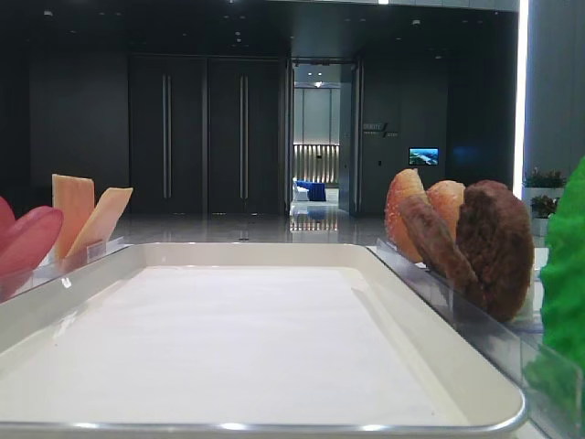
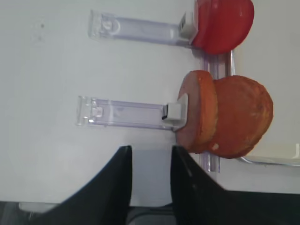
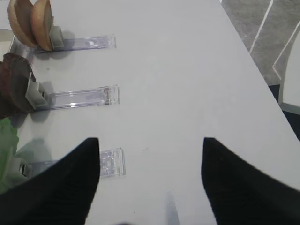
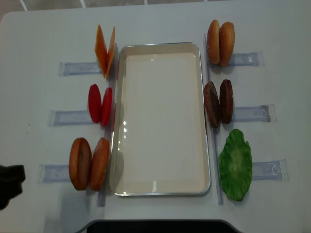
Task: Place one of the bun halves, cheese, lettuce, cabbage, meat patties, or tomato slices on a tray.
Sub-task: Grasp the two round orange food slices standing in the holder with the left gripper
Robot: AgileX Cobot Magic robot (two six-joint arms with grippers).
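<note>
The tray lies bare in the middle of the counter, nothing placed on it yet. Left of the tray stand the cheese, the tomato slices and, nearest the front, a pair of bun halves, each set upright in a clear holder. Right of the tray stand more bun halves, the meat patties and the lettuce.

The left end effector hovers just outside the front-left buns, its fingers a narrow gap apart and gripping nothing. The right end effector hangs over bare counter right of the tray, its fingers spread wide and empty.

Judging from this, the likely risk sits with the left side: the two buns lean against each other, so a pinch may catch both, or nudge the pair over in the holder. That narrow gap may also be too tight to pass over a bun's edge.
</note>
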